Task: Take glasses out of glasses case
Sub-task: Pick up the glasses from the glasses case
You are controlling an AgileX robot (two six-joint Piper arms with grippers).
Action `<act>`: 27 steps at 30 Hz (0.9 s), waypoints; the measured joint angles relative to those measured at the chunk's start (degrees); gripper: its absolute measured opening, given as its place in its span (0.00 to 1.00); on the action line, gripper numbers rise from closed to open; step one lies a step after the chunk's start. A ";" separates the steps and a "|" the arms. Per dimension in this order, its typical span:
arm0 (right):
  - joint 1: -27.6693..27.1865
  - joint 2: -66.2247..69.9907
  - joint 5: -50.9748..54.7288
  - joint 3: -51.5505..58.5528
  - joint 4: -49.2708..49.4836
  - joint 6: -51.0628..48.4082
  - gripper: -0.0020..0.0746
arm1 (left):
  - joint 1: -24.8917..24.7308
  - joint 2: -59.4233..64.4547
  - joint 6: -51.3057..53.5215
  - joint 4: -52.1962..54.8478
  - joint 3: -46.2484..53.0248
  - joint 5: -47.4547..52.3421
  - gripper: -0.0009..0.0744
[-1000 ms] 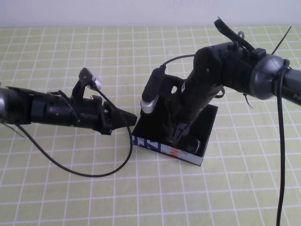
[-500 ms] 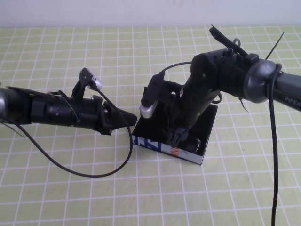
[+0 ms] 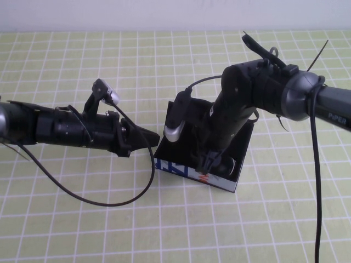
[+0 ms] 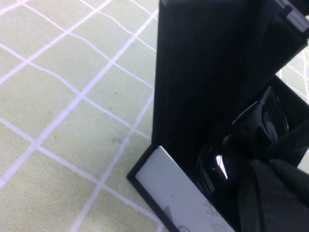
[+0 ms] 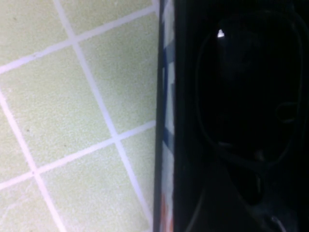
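Observation:
The glasses case [image 3: 181,170] lies open at mid-table, its printed front side towards me and its black lid [image 4: 203,72] raised behind. The black glasses [image 4: 271,115] lie inside; a lens [image 5: 241,87] fills the right wrist view. My left gripper [image 3: 155,137] reaches in from the left, shut on nothing beside the case's left end wall. One of its fingers [image 4: 280,193] shows dark just outside the box. My right gripper [image 3: 211,161] points straight down into the case, open, its tips low among the glasses. Nothing shows as lifted.
A green cloth with a white grid [image 3: 109,230] covers the table. Loose black cables [image 3: 109,203] hang from both arms, and the left one loops over the cloth in front of the case. A pale wall [image 3: 164,13] bounds the far edge.
The right arm has shifted a little to the left and sunk slightly deeper into the case. The left arm and the case have not moved.

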 joint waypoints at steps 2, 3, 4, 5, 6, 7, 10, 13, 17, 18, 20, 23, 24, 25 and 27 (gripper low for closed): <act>0.00 0.09 0.00 -0.12 -0.11 0.00 0.43 | 0.00 0.00 0.00 0.00 0.00 0.00 0.01; 0.00 0.09 0.00 -0.12 -0.11 0.00 0.41 | 0.00 0.00 0.00 0.00 0.00 0.00 0.01; 0.00 0.12 0.00 -0.12 -0.11 0.00 0.39 | 0.00 0.00 0.00 0.00 0.00 0.00 0.01; 0.00 0.23 -0.11 -0.12 -0.35 0.00 0.36 | 0.00 0.00 0.00 0.00 0.00 0.00 0.01; 0.00 0.22 -0.11 -0.12 -0.62 -0.10 0.32 | 0.00 0.00 0.00 0.00 0.00 0.00 0.01; 0.00 0.22 -0.22 -0.12 -0.77 -0.13 0.27 | 0.00 0.00 0.00 0.00 0.00 0.00 0.01; 0.00 0.22 0.04 -0.22 -0.63 -0.13 0.13 | 0.00 0.00 0.00 0.00 0.00 0.00 0.01; 0.06 -0.54 0.15 -0.34 -0.36 1.20 0.06 | 0.00 0.00 0.00 0.00 0.00 0.00 0.01; 0.06 -2.19 0.15 -0.34 -1.14 4.56 0.05 | 0.00 0.00 0.00 0.00 0.00 0.00 0.01; 0.06 -3.21 0.15 -0.34 -1.38 5.60 0.05 | 0.00 -0.10 -0.17 0.00 0.00 0.00 0.01; 0.06 -5.93 0.66 -0.34 -1.76 8.77 0.05 | 0.00 -0.80 -1.35 0.28 -0.11 0.00 0.01; -0.17 -10.46 2.29 -0.34 -2.12 14.19 0.05 | 0.00 -2.47 -2.46 0.53 -0.68 0.00 0.01; -0.34 -11.76 2.84 -0.34 -2.26 16.27 0.05 | 0.00 -3.14 -2.57 0.53 -0.68 0.00 0.01; -0.82 -13.49 3.36 -0.11 -2.40 18.36 0.05 | 0.00 -4.04 -2.85 0.64 -0.68 0.00 0.01; -2.07 -17.31 3.94 1.30 -3.07 22.35 0.05 | 0.00 -5.79 -3.34 0.78 -0.68 0.00 0.01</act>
